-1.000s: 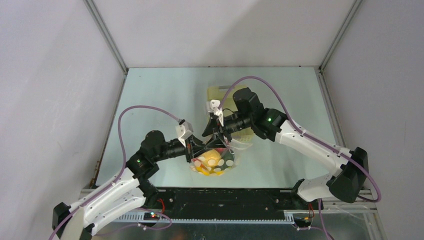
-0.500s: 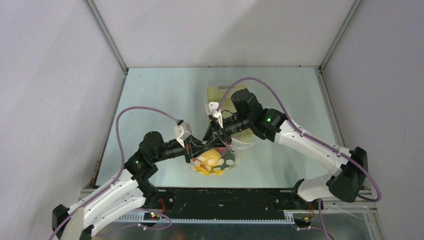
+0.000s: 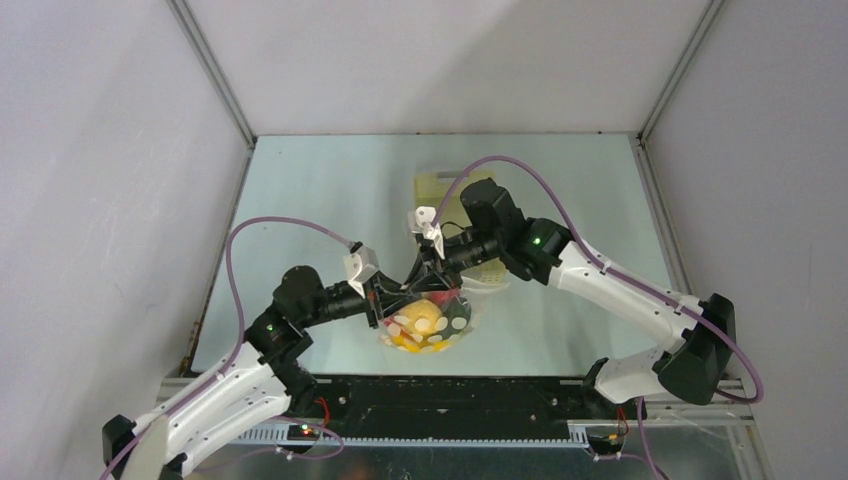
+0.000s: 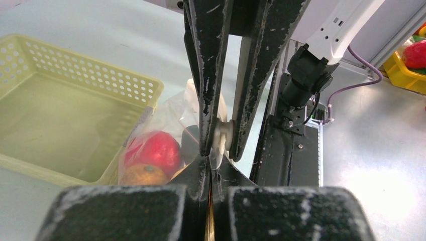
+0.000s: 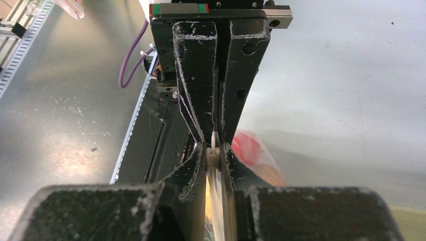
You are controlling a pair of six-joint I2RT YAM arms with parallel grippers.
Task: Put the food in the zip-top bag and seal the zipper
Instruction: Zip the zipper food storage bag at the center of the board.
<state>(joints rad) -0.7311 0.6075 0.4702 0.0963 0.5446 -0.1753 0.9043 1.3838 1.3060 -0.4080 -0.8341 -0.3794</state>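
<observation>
The zip-top bag [image 3: 432, 326], clear with white dots, hangs at the near middle of the table, held up by both grippers. Food fills it: a yellow piece [image 3: 424, 318], and in the left wrist view a red fruit [image 4: 152, 149] and an orange piece [image 4: 142, 175]. My left gripper [image 3: 400, 298] is shut on the bag's mouth edge [image 4: 211, 161]. My right gripper [image 3: 428, 283] meets it tip to tip and is shut on the white zipper [image 5: 214, 152]. The zipper also shows in the left wrist view [image 4: 221, 138], between the right gripper's fingers.
The pale yellow perforated basket [image 3: 445, 187] stands just behind the bag; its inside shows bare in the left wrist view [image 4: 60, 125]. The black base rail [image 3: 440, 395] runs along the near edge. A yellow bin with red toys [image 4: 409, 60] sits off the table.
Both grippers have shifted slightly left and nearer, still pinched on the bag's top edge. The bag and food hang in the same place.
</observation>
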